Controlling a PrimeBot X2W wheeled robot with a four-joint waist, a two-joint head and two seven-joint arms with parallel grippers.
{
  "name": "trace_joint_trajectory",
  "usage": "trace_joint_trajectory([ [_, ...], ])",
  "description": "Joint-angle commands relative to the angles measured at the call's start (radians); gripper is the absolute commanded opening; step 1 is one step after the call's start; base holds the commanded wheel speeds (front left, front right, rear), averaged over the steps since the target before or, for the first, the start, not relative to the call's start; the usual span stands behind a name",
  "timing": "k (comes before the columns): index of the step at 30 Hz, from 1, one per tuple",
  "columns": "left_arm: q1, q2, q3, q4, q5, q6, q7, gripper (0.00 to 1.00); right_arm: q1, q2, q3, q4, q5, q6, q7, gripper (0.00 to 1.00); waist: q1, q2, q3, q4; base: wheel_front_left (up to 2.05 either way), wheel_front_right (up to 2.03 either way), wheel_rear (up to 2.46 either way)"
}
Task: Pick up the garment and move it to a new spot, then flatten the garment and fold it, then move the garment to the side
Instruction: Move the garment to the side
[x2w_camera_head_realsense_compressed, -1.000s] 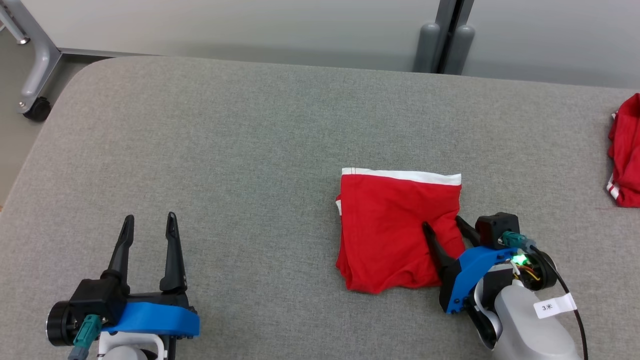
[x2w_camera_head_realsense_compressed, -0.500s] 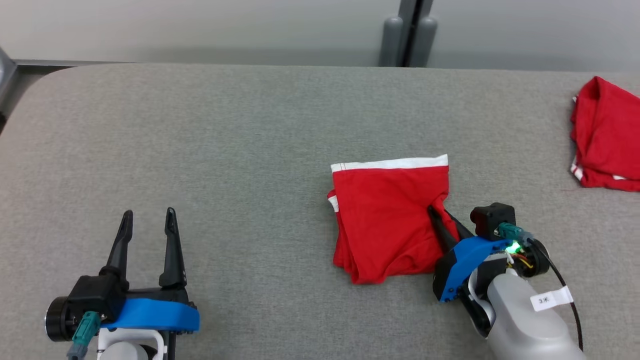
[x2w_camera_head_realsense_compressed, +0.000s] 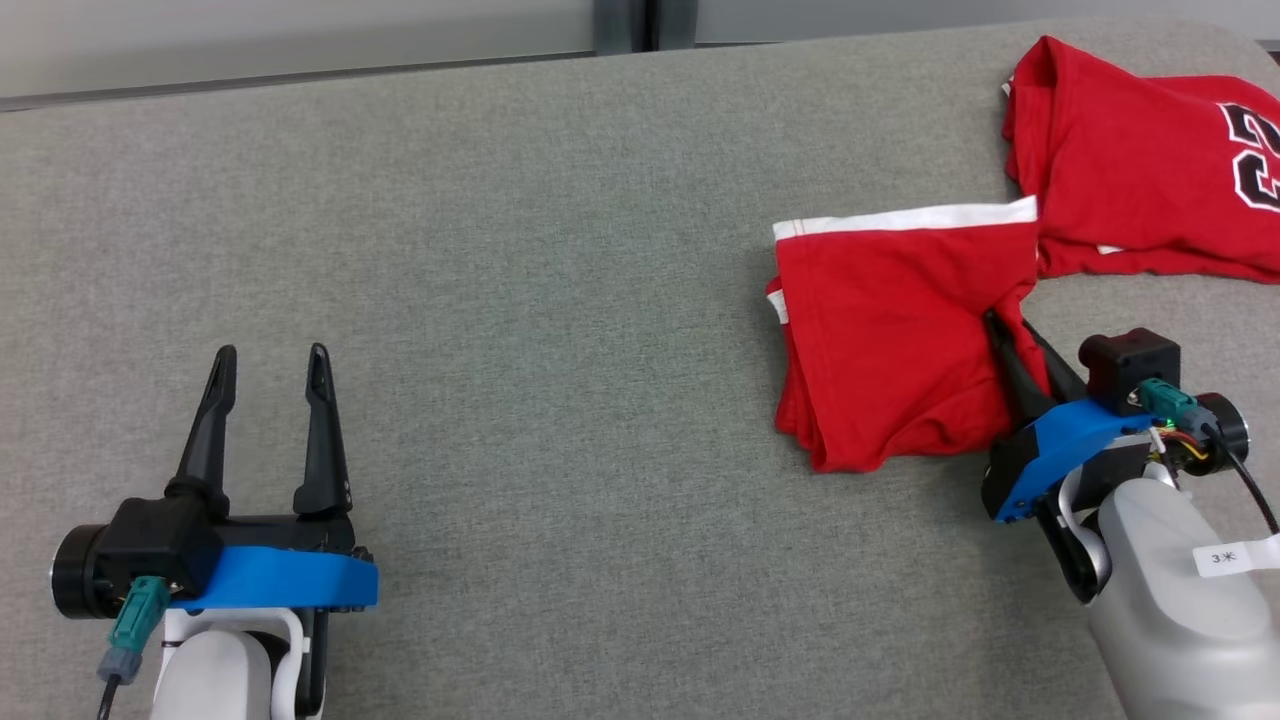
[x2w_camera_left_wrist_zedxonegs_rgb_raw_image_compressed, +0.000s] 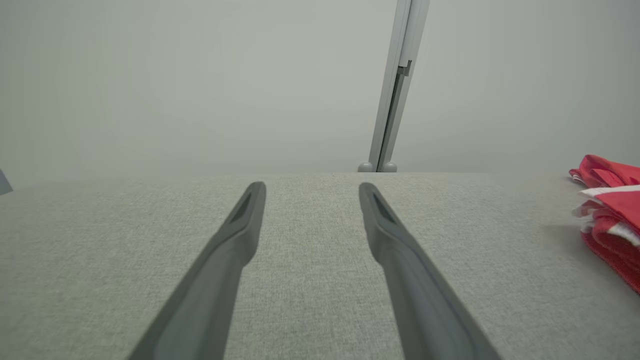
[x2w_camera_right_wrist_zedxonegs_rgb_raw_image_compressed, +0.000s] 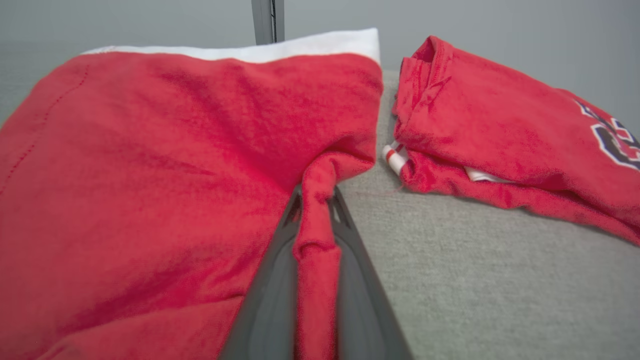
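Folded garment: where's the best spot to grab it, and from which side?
The garment is probably best taken at its right edge, about midway, coming in low from the robot's right. It is folded flat, so only an edge offers cloth to pinch, and that edge is nearest the right gripper, shut on a ridge bunched there.

The left pincer (x2w_camera_head_realsense_compressed: 272, 352) sits at the lower left, its two dark fingers spread wide and pointing forward. The right pincer (x2w_camera_head_realsense_compressed: 1008, 325) angles forward-left from its pale forearm, its fingers pinched together on a fold of the red garment (x2w_camera_head_realsense_compressed: 890, 340).
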Motion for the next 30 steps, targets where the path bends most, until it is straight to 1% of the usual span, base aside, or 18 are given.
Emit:
trace_joint_trajectory([
  [1,-0.021,0.008,0.007,-0.004,0.002,-0.004,-0.004,1.0,0.019,-0.013,-0.013,-0.031,-0.008,0.0,0.009,0.0,-0.0001,0.0,0.008,-0.011,0.0,0.0,0.0],
  [5,-0.021,0.01,0.005,-0.008,0.005,-0.005,-0.004,1.0,0.013,-0.022,-0.016,-0.097,-0.014,0.0,0.036,0.0,-0.0001,0.0,0.02,-0.02,0.0,0.0,0.0],
  [8,-0.031,0.01,0.002,-0.012,0.005,-0.006,-0.004,1.0,-0.019,-0.027,0.005,-0.148,-0.02,0.0,0.062,0.0,-0.0001,0.0,0.033,-0.019,0.0,0.0,0.0],
  [9,-0.031,0.01,0.002,-0.012,0.005,-0.006,-0.004,1.0,-0.019,-0.027,0.005,-0.148,-0.02,0.0,0.062,0.0,-0.0001,0.0,0.033,-0.019,0.0,0.0,0.0],
  [12,-0.044,0.012,-0.003,-0.019,0.004,-0.007,-0.004,1.0,-0.063,-0.042,0.022,-0.192,-0.019,0.0,0.097,0.0,-0.0001,0.0,0.054,-0.011,0.0,0.0,0.0],
  [18,-0.072,0.023,-0.008,-0.039,0.001,-0.008,-0.004,1.0,-0.174,-0.122,0.049,-0.231,-0.018,0.0,0.175,0.0,-0.0001,0.0,0.111,0.001,0.0,0.0,0.0],
  [23,-0.088,0.033,-0.01,-0.053,0.003,-0.008,-0.004,1.0,-0.243,-0.205,0.03,-0.234,-0.007,0.0,0.222,0.0,-0.0001,0.0,0.16,-0.003,0.0,0.0,0.0],
  [27,-0.1,0.04,-0.014,-0.069,0.007,-0.006,-0.004,1.0,-0.298,-0.284,0.004,-0.202,0.019,0.0,0.242,0.0,-0.0001,0.0,0.193,-0.01,0.0,0.0,0.0],
  [30,-0.111,0.047,-0.018,-0.081,0.008,-0.006,-0.004,1.0,-0.32,-0.324,-0.024,-0.182,0.039,0.0,0.256,0.0,-0.0001,0.0,0.206,-0.011,0.0,0.0,0.0],
])
